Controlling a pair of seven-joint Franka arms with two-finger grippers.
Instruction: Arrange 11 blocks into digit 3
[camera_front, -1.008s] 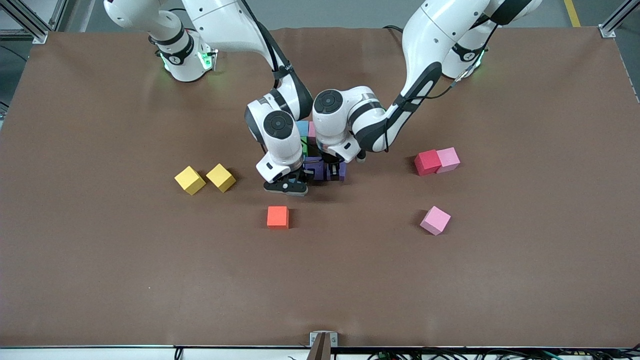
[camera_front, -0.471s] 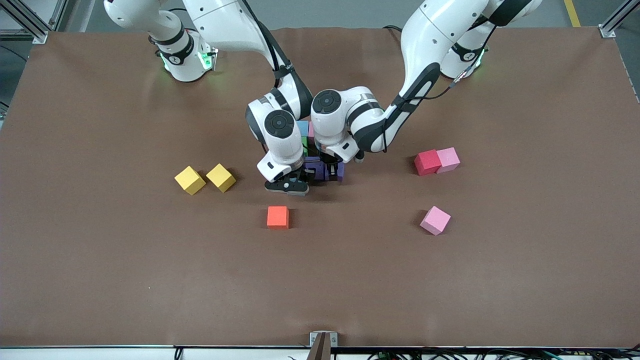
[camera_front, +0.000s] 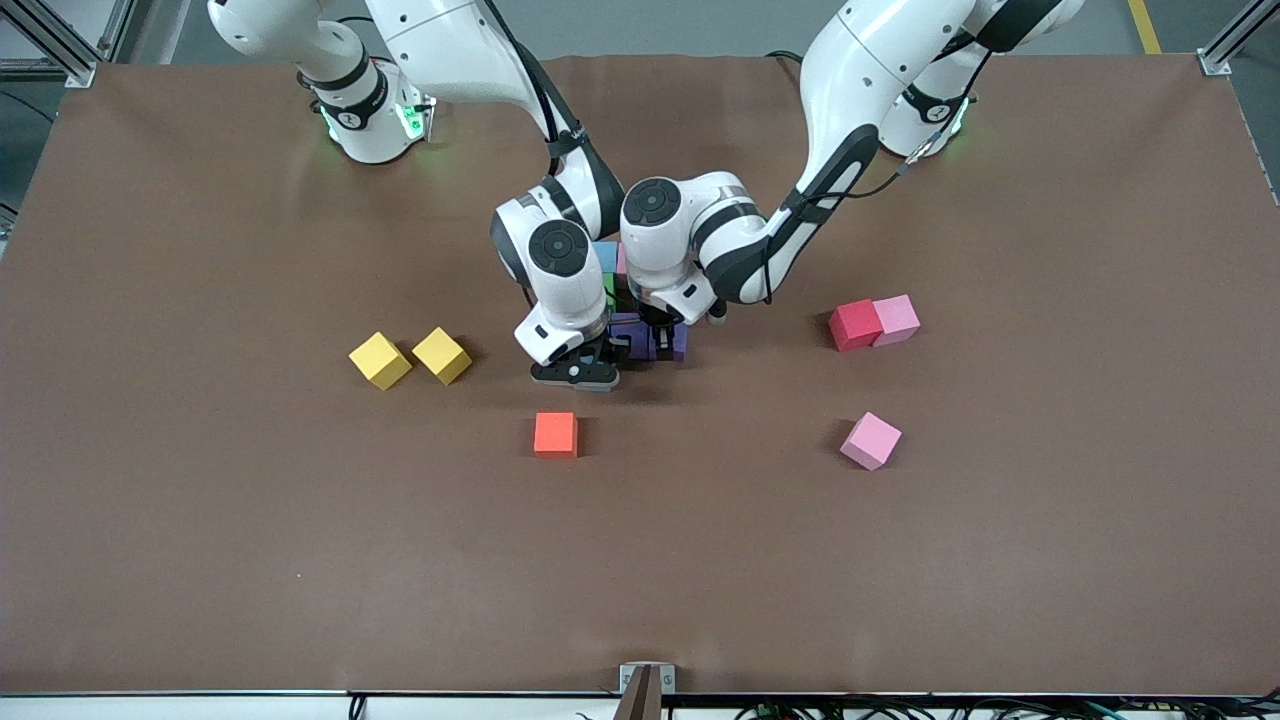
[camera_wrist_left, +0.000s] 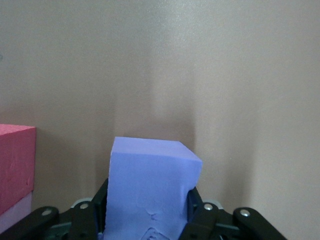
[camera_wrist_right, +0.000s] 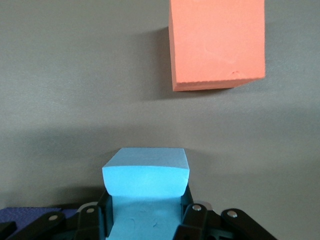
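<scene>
Left gripper (camera_wrist_left: 147, 225) clamps a purple cube (camera_wrist_left: 150, 192), right gripper (camera_wrist_right: 145, 220) a light blue cube (camera_wrist_right: 146, 192); seat each square against the cluster before letting go.

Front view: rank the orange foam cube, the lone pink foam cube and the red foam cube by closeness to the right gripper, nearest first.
Measured from the right gripper, shut on a light blue foam cube:
1. Orange foam cube, just nearer the front camera than the gripper.
2. Red foam cube, toward the left arm's end, touching another pink cube.
3. Lone pink foam cube, slightly farther.
</scene>
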